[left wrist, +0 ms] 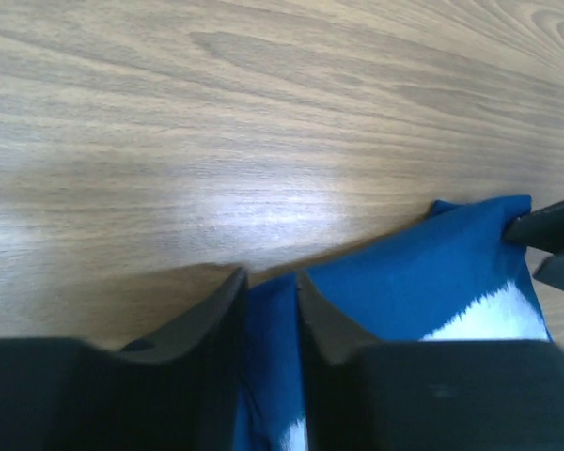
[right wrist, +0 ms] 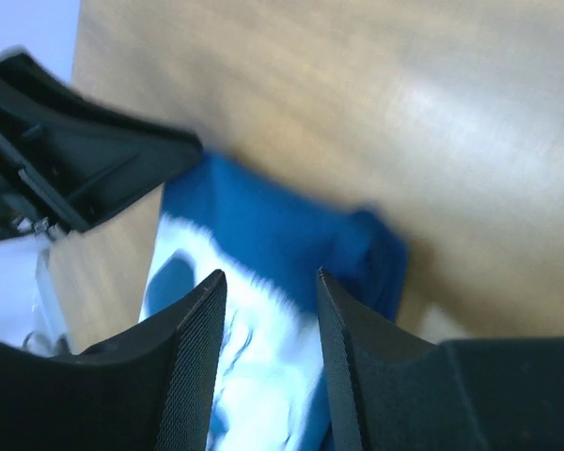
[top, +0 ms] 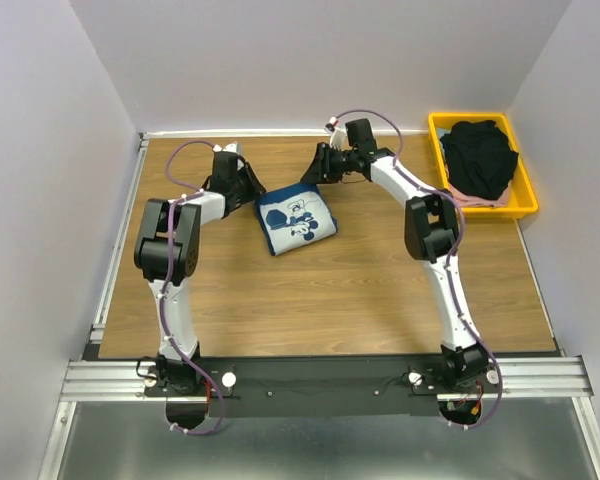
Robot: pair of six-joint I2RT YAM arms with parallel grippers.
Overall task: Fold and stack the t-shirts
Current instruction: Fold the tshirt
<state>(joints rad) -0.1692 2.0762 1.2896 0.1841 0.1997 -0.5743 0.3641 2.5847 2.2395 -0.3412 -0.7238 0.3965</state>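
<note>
The dark navy t-shirt [top: 295, 220] with the white mouse print lies folded small on the wooden table. My left gripper [top: 252, 192] is at its left back corner. In the left wrist view my left gripper [left wrist: 271, 277] is slightly open at a fold of the blue cloth [left wrist: 423, 282]. My right gripper [top: 317, 170] is at the shirt's back right corner. In the right wrist view it [right wrist: 271, 274] is open above the blue cloth and print [right wrist: 263, 357], with nothing between the fingers. The black t-shirt [top: 480, 155] lies bunched on the pale pink one [top: 467, 197].
The yellow tray [top: 528, 195] holding the black and pink shirts stands at the back right, on the table. The table's back wall is close behind both grippers. Bare wood [top: 320, 300] lies in front of the navy shirt.
</note>
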